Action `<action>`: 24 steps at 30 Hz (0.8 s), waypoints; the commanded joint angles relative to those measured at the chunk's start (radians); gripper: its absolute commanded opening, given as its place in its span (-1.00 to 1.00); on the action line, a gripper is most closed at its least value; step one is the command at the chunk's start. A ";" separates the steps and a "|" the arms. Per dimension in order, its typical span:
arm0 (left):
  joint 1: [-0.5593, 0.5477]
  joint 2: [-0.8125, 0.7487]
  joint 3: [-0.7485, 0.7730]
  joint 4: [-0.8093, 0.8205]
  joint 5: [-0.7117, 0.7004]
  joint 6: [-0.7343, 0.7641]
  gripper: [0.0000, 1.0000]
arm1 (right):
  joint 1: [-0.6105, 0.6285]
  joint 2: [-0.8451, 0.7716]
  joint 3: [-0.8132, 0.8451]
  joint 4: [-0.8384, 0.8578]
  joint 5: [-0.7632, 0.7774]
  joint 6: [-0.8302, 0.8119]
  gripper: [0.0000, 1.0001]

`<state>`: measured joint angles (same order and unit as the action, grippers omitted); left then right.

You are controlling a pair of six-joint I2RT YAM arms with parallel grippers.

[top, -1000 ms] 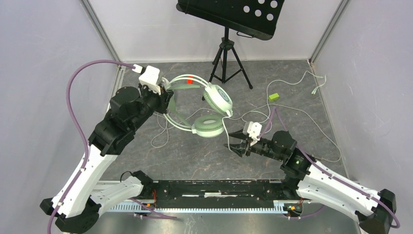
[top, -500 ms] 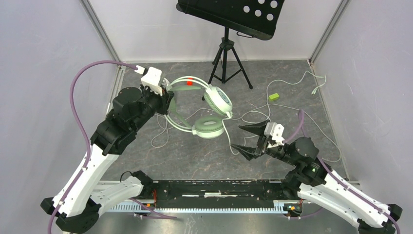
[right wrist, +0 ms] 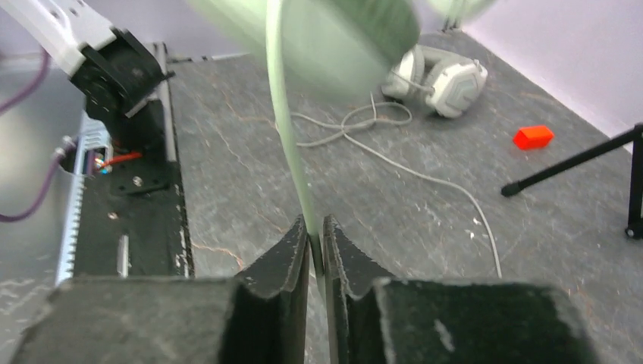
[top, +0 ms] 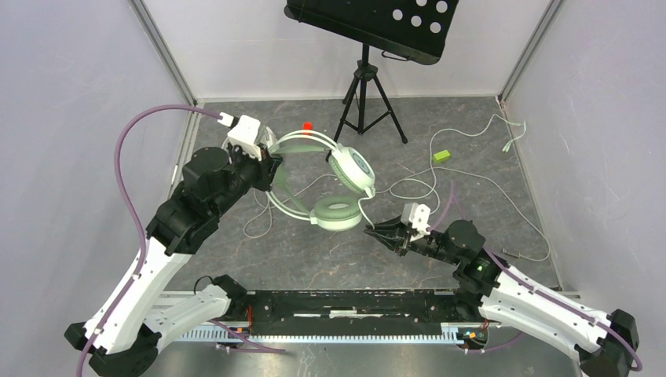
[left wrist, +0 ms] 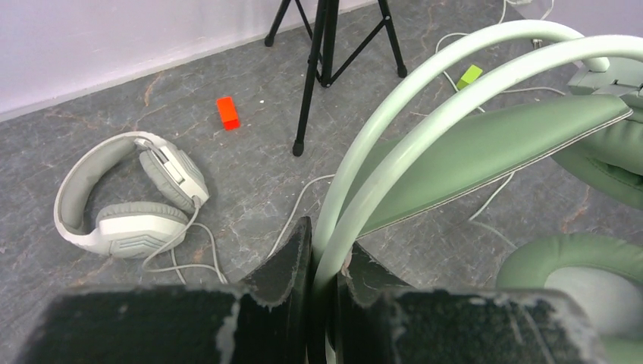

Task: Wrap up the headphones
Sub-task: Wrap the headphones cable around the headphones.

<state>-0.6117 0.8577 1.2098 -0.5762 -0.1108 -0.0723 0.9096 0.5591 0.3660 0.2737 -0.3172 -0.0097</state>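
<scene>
The mint-green headphones (top: 334, 177) hang above the floor, held by the headband. My left gripper (top: 267, 163) is shut on the twin headband rails (left wrist: 425, 91), which pass between its jaws. In the left wrist view that gripper (left wrist: 324, 244) has one green ear cushion (left wrist: 576, 273) at its lower right. My right gripper (top: 372, 229) sits just below the lower earcup, shut on the thin pale cable (right wrist: 284, 121) that rises from its jaws (right wrist: 316, 227). The white-grey headphones (left wrist: 129, 201) lie on the floor, also seen in the right wrist view (right wrist: 440, 72); my left arm hides them from above.
A black music stand on a tripod (top: 365, 86) stands at the back centre. A small red block (top: 306, 126) and a green block (top: 440, 156) lie on the floor. Loose cable loops (top: 487, 184) trail to the right wall. Enclosure walls close both sides.
My right gripper opened wide and swung right, then came back left and closed on the cable under the lower earcup. The mint-green headphones shifted slightly towards the front; my left grip is unchanged.
</scene>
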 commanded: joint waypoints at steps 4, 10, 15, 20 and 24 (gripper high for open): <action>0.003 0.030 0.165 0.026 0.002 -0.250 -0.70 | 0.002 0.042 -0.137 0.184 0.092 -0.040 -0.73; 0.003 0.015 0.179 0.026 0.106 -0.330 -0.70 | 0.001 0.093 -0.164 0.250 0.232 -0.093 -0.91; 0.002 0.008 0.192 -0.014 0.106 -0.315 -0.69 | 0.002 0.101 -0.200 0.289 0.362 -0.122 -1.00; 0.003 0.007 0.186 0.000 0.184 -0.301 -0.67 | 0.001 0.092 -0.142 0.166 0.356 -0.113 -0.39; 0.002 0.005 0.170 -0.016 0.178 -0.271 -0.66 | 0.002 0.000 -0.082 0.062 0.217 -0.131 0.23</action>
<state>-0.6106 0.8871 1.3373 -0.6605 0.0185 -0.2947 0.9096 0.6395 0.2005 0.4023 -0.0067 -0.1181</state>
